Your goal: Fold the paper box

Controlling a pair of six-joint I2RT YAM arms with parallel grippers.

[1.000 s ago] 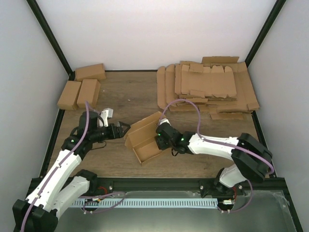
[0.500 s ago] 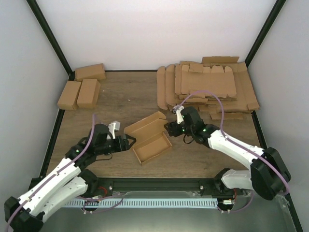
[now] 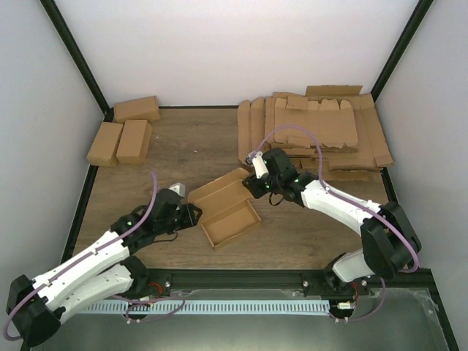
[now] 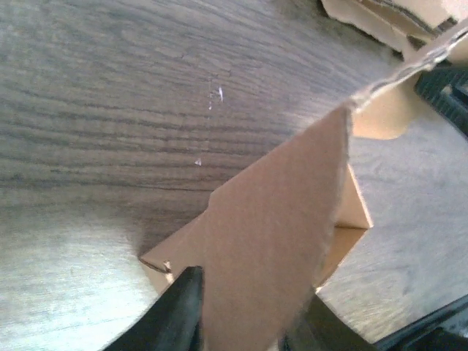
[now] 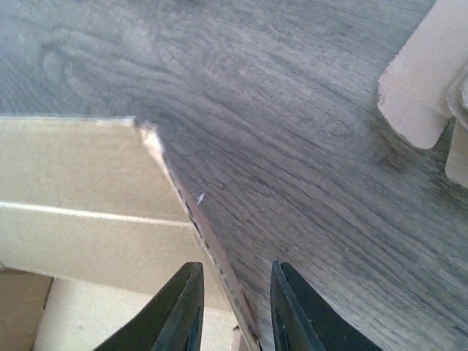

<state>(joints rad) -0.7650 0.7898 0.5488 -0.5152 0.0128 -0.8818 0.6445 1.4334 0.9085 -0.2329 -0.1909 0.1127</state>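
The paper box lies half folded at mid-table: an open brown tray with its lid panel standing along the far side. My left gripper is at the box's left end. In the left wrist view a cardboard flap stands in the gap of the left gripper, not yet gripped. My right gripper is at the box's far right corner. In the right wrist view the box's thin wall edge runs through the right gripper, whose narrow gap still shows beside it.
A big stack of flat cardboard blanks fills the back right; its corners show in the right wrist view. Three folded cartons lie at the back left. Black frame posts and white walls enclose the table.
The left gripper slid toward me and right onto the box's left end, narrowing around the flap. The right gripper moved from over the box to its far right corner and narrowed.
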